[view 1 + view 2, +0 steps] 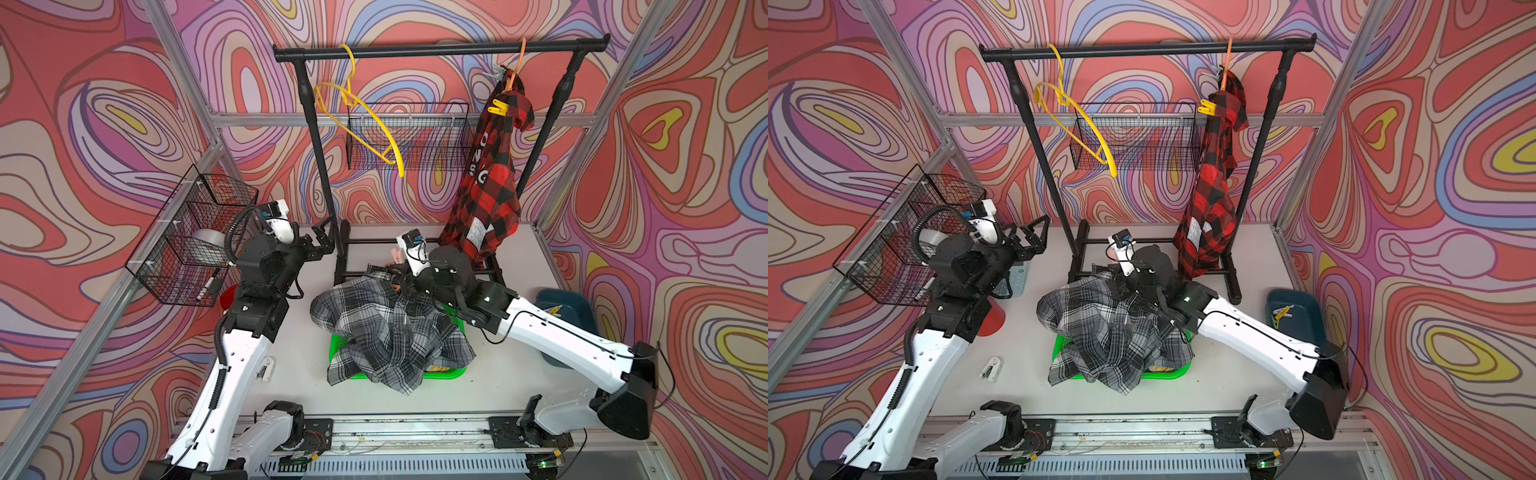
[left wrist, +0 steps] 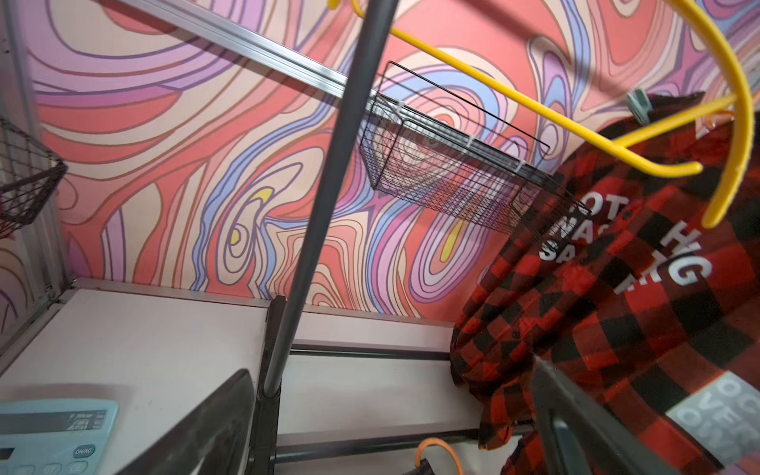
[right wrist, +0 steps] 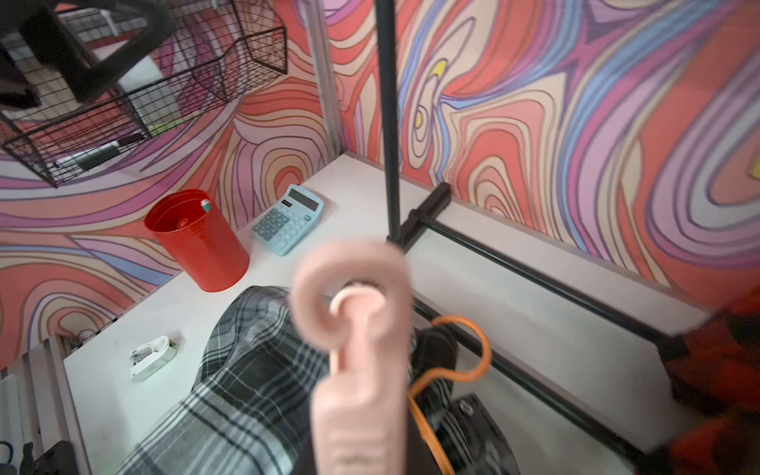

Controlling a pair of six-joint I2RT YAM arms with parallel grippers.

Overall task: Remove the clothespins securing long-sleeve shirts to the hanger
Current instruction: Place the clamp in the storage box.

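While the right end effector (image 1: 398,272) is pinching a pale pink clothespin (image 3: 357,362) by its lower end, jaws pressed together on it, the clip is sticking out past the fingertips, free of any cloth and just above the collar end of the grey plaid shirt (image 1: 386,332). That shirt is lying crumpled over a green basket (image 1: 334,353) on the desk (image 1: 299,374), and the hook of an orange hanger (image 3: 460,357) is poking out of it right beside the held clip. The left end effector (image 1: 323,240) is hovering with its jaws spread wide and nothing between them, near the left post of the black rack (image 1: 436,49) and well apart from every clip. The red-black shirt (image 1: 490,183) is hanging at the rack's right end, with a yellow clothespin (image 1: 498,109) biting its shoulder and a pale teal clothespin (image 1: 498,74) sitting higher, by the hook; both are well above the right end effector. Loose clothespins (image 1: 1282,311) are lying in a blue tray (image 1: 1308,307) beyond the right arm.
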